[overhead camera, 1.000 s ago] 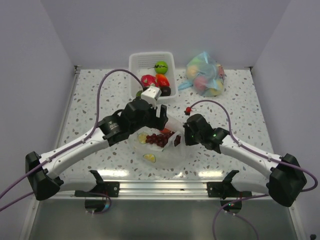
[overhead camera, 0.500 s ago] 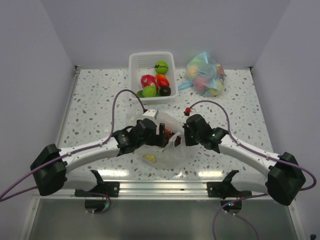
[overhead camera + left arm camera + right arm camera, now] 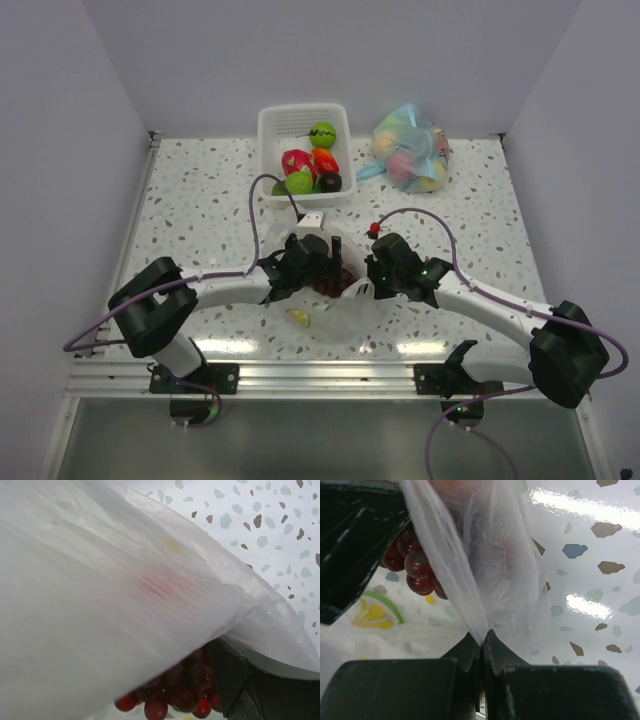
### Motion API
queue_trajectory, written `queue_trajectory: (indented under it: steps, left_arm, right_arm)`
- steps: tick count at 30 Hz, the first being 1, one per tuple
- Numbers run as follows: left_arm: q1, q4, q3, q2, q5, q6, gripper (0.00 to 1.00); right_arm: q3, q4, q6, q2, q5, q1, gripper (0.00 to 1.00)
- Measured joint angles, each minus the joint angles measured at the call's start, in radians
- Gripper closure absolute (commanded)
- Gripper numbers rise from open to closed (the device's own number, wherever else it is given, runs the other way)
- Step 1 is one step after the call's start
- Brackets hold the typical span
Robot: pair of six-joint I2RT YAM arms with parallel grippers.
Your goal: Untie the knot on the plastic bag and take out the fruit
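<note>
The clear plastic bag (image 3: 335, 305) lies open between the arms, and no tied knot shows. My left gripper (image 3: 322, 272) is inside the bag's mouth, over a dark red grape bunch (image 3: 175, 690). Plastic (image 3: 100, 590) covers most of the left wrist view. Only one dark finger (image 3: 240, 680) shows there, so its jaws cannot be read. My right gripper (image 3: 482, 639) is shut on a bunched fold of the bag's rim (image 3: 470, 580) and holds it up. The grapes (image 3: 412, 560) and a lime slice (image 3: 375, 612) show in the right wrist view. The slice (image 3: 298, 318) is printed on the bag.
A white basket (image 3: 272, 125) at the back holds a green lime, red pieces, an orange piece and a dark fruit. A blue-tinted bag (image 3: 410, 150) of pastel fruit lies to its right. Purple cables loop over both arms.
My left gripper went down into the bag's mouth. My right gripper kept hold of the bag's rim.
</note>
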Motion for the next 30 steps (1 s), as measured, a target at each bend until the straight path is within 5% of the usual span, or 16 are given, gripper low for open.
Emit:
queue_trajectory:
  steps: [15,30]
  left_arm:
    - [0.023,0.131,0.058,0.175,0.027,0.018,0.13]
    - [0.092,0.178,0.058,0.209,0.019,0.021,0.62]
  right_arm:
    - [0.045,-0.005,-0.013,0.019,-0.030,0.012,1.00]
    - [0.122,-0.045,-0.026,0.010,-0.001,0.014,1.00]
